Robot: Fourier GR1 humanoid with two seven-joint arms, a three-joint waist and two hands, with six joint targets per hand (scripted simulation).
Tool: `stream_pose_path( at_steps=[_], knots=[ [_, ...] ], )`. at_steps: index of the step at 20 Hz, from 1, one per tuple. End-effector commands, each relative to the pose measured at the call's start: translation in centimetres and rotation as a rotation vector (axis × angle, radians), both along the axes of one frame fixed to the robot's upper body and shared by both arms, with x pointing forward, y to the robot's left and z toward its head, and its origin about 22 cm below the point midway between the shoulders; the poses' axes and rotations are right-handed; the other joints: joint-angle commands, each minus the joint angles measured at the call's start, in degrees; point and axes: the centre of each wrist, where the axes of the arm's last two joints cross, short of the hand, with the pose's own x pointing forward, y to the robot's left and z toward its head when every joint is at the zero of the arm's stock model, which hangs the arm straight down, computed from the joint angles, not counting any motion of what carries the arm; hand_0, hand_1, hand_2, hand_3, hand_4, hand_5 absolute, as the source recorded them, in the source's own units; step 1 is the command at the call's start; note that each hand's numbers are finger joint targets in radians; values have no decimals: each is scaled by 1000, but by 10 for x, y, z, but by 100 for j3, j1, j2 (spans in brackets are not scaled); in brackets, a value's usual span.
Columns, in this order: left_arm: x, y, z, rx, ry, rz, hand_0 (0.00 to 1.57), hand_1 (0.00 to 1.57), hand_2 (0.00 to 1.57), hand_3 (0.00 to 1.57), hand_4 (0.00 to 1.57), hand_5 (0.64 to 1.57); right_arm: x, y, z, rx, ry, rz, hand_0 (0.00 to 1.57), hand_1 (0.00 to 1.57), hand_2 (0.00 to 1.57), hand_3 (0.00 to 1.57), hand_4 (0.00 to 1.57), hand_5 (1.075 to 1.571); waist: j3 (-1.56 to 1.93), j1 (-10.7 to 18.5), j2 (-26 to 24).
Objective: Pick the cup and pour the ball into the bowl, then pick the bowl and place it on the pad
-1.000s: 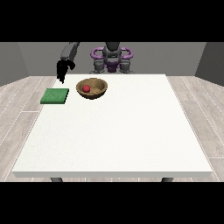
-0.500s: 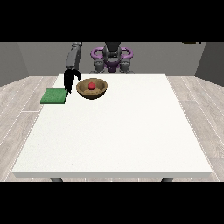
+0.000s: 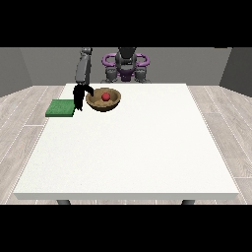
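Desk [image 3: 133, 147]: white, matt, faintly speckled top. Bowl [image 3: 103, 100]: brown, wood-like, smooth. Ball [image 3: 105, 96]: red, smooth, plain. Pad [image 3: 60, 108]: green, flat, matt. Robot hand [image 3: 78, 96]: black, dull finish. Floor [image 3: 22, 128]: pale wooden planks.

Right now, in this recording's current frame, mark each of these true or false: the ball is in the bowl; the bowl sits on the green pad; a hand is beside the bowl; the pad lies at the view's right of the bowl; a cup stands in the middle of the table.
1. The red ball lies in the wooden bowl. True.
2. The bowl sits on the green pad. False: it rests on the white table, apart from the pad.
3. The hand at the view's left hangs beside the bowl, between it and the pad. True.
4. The pad lies at the view's right of the bowl. False: it lies at the view's left.
5. A cup stands in the middle of the table. False: no cup shows there.
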Motion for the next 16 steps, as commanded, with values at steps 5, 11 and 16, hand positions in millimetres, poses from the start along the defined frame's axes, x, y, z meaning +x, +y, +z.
stream_pose_path(
  at_steps=[5,11,16],
  knots=[
    [-15,9,-1,16,-4,-25,0,0,0,0,1019,1536,6,-3,-5,-10,20,-7,0,0,0,0,452,1547,35,164,104],
    [-21,29,14,13,-35,29,0,0,0,0,1022,1541,22,42,-1,-13,-14,34,0,0,0,0,475,1549,32,-88,187],
    [-25,32,32,10,-77,9,0,0,0,0,1018,1535,-1,7,-17,-70,163,-139,878,878,580,0,608,1514,34,99,536]
  ],
)
